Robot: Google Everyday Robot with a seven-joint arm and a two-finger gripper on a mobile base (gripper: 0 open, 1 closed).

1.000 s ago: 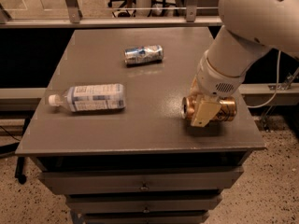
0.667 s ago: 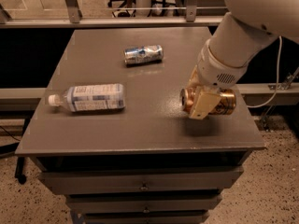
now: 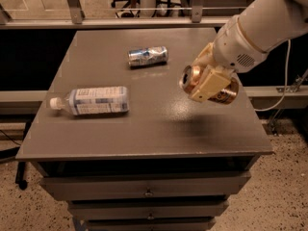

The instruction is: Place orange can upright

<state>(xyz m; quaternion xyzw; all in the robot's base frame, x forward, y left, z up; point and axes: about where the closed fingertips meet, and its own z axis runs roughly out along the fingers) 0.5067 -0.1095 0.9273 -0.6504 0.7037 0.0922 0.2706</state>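
The orange can [image 3: 192,79] is a shiny copper drink can, lying on its side in the air with its silver top facing left. My gripper [image 3: 210,84] is shut on the orange can and holds it lifted above the right part of the grey table [image 3: 159,129]. Cream fingers [image 3: 210,82] wrap the can's middle. The can's shadow falls on the tabletop below it.
A silver-and-blue can [image 3: 147,56] lies on its side at the back middle. A clear plastic bottle [image 3: 93,100] with a white cap lies on its side at the left. The table's right edge is close to the gripper. Drawers sit under the tabletop.
The gripper has lifted the orange can off the tabletop and raised it; the can is now clearly above the surface. The bottle and the other can have not moved.
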